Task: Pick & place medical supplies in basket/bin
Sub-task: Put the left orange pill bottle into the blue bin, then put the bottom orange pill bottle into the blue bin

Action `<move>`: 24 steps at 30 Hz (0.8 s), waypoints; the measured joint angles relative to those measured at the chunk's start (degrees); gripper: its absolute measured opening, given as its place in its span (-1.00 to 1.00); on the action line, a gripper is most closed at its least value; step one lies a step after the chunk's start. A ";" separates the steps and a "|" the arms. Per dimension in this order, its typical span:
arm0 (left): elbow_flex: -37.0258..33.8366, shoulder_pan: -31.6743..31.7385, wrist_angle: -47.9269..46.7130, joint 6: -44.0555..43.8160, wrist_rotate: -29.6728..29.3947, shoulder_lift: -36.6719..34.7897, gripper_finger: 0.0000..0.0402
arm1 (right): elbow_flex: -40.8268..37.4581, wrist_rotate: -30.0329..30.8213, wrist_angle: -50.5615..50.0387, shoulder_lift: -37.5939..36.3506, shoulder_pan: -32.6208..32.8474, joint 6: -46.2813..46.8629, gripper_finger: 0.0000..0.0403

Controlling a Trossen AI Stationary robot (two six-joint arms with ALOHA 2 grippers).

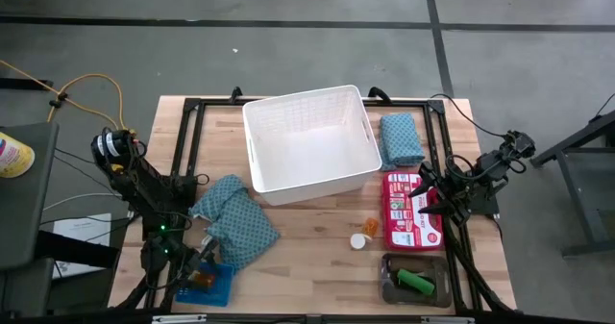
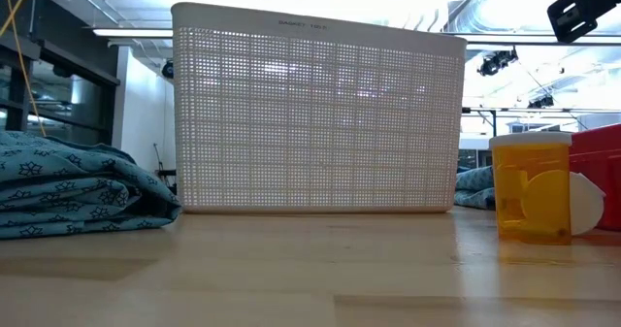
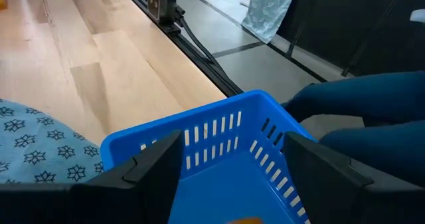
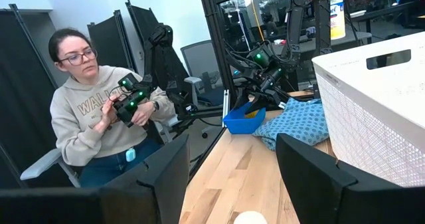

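The left gripper [image 1: 197, 271] hangs over the blue tray [image 1: 213, 284], fingers apart — holding nothing; the right gripper [image 1: 426, 197] waits open over the red pack [image 1: 411, 211]; the white basket [image 1: 312, 137] is empty.

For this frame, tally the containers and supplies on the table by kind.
White basket: 1
Blue tray: 1
Grey tray: 1
Teal cloths: 2
Red pack: 1
Orange pill bottles: 3
Green piece: 1
Total: 10

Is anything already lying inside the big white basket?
No, the high view shows the white basket with a bare floor, both teal cloths still outside it on the table.
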 joint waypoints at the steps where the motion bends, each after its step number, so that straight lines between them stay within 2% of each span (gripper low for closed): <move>1: 0.00 0.00 0.01 0.00 0.01 0.00 0.26 | 0.00 0.00 -0.01 0.00 -0.01 0.00 0.05; 11: 0.00 0.01 0.57 0.06 0.07 -1.21 0.26 | 0.00 0.00 0.01 0.00 -0.01 -0.01 0.05; 20: 0.00 1.58 0.56 9.41 -2.55 -13.69 0.26 | 0.00 0.00 0.01 -0.01 -0.02 0.01 0.05; 24: 0.00 4.16 -3.27 10.29 -4.33 -18.32 0.26 | -0.01 0.00 0.01 0.00 -0.02 0.01 0.05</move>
